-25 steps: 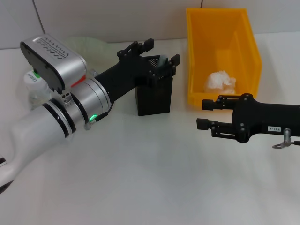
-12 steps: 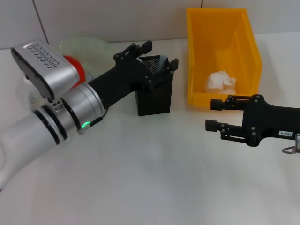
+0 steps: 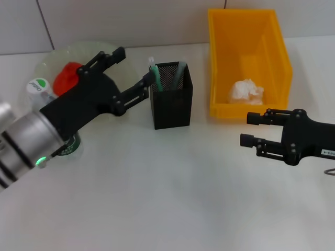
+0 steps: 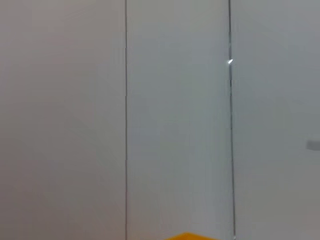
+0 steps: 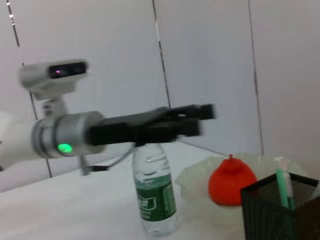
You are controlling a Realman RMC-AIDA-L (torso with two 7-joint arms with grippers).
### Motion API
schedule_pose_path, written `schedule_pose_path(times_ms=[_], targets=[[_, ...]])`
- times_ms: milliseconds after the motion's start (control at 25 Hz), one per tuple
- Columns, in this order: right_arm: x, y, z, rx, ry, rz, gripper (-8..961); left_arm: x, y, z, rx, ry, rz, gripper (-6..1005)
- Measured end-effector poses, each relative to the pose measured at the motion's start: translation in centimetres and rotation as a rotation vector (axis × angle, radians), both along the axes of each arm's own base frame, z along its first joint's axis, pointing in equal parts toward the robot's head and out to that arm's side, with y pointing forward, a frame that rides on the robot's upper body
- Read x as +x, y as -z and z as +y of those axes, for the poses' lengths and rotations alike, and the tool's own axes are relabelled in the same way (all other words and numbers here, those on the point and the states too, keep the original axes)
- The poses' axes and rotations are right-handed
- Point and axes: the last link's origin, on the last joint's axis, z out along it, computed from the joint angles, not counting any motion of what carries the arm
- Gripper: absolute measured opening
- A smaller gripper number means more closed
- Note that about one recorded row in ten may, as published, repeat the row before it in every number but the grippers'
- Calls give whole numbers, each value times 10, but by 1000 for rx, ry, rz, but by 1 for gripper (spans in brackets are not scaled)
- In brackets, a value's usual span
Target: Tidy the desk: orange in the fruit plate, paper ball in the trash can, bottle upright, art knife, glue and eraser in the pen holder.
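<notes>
one bottle [image 3: 46,104], one orange [image 3: 67,77], one paper ball [image 3: 245,91]

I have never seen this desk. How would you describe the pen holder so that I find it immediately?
Start from the big yellow bin at the back right of the white table. Just to its left stands the pen holder, with the clear fruit plate farther to the left. It is the only black mesh box, square and upright, with green-tipped items sticking out of its top.
</notes>
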Motion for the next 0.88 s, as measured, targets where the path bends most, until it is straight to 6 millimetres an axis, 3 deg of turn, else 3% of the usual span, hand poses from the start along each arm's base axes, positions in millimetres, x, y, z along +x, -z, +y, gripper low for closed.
schedule_pose_path(times_ms=[400,520,880], targets=[[-1,0,6,8,4,-12,574,7,-19,-61,-106,151,-30,815],[-7,3,5,-24,-34,-16,574,-6,-20,-68,-190,156,1,815],[-21,12,-5,-130,-136,-36,574,-32,-16,-62,-290,97,74,815]])
